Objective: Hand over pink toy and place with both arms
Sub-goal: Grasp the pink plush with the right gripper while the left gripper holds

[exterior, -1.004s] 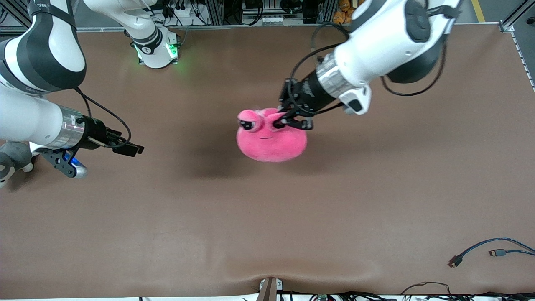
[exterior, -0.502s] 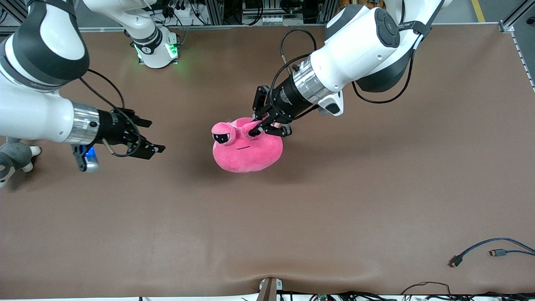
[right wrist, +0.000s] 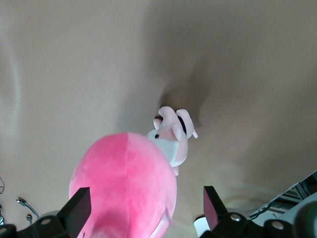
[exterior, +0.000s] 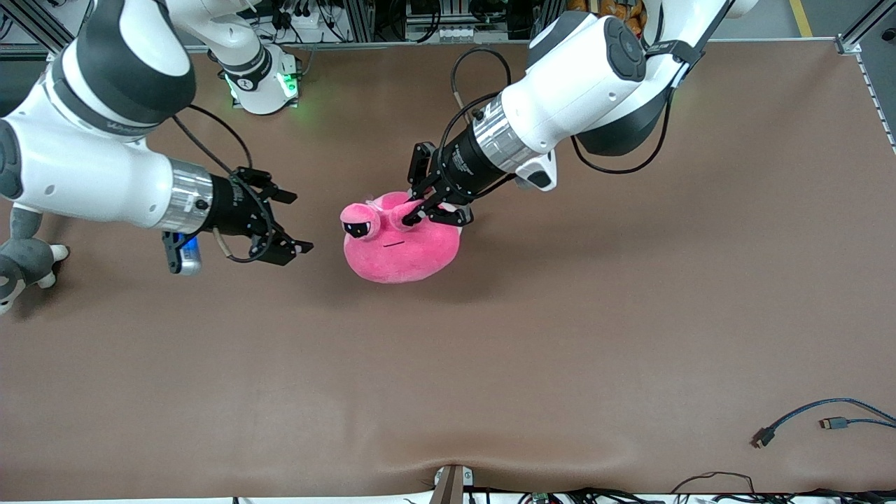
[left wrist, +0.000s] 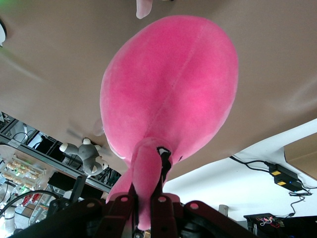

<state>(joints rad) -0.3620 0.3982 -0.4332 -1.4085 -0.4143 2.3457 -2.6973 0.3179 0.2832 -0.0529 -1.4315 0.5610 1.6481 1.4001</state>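
The pink toy [exterior: 402, 245], a round hot-pink plush with two bulging black eyes, hangs over the middle of the table. My left gripper [exterior: 422, 212] is shut on a pink stalk at the toy's top, beside the eyes. In the left wrist view the toy's body [left wrist: 171, 89] hangs away from the left gripper [left wrist: 147, 201], with the stalk pinched between the jaws. My right gripper [exterior: 299, 222] stands open beside the toy, toward the right arm's end, a short gap away. In the right wrist view the toy [right wrist: 124, 188] fills the space ahead of the open right gripper [right wrist: 146, 208].
A grey-and-white plush [exterior: 21, 259] sits at the right arm's end of the table. A pale pink-and-white puppy plush [right wrist: 173, 134] lies on the table toward the left arm's end from the toy. Loose cables [exterior: 819, 416] lie near the front edge.
The left arm has carried the pink toy toward the right arm's end of the table. The right gripper has moved in toward the toy, still open.
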